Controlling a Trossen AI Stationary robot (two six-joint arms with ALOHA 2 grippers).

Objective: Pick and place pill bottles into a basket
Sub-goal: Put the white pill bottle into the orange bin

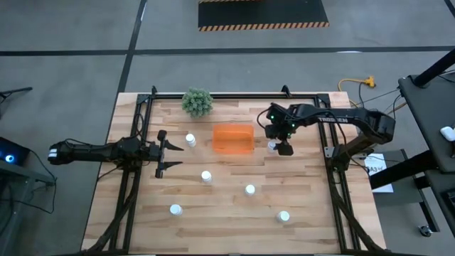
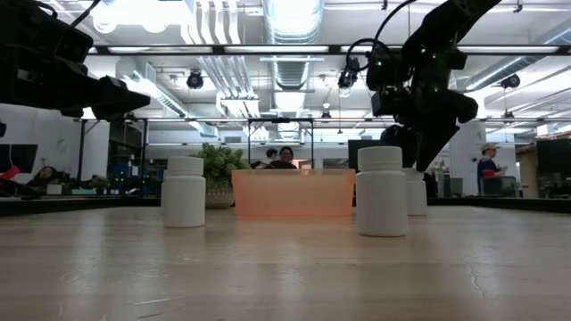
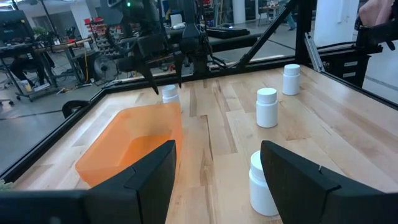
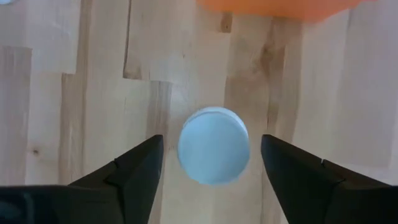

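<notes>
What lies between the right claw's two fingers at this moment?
A pill bottle, seen cap-on in the right wrist view, stands on the table between the open right claw's fingers, clear of both, just beside the orange basket.

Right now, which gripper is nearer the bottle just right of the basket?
Right. The right gripper hangs directly above that bottle, fingers open either side of it. The left gripper waits across the basket.
</notes>
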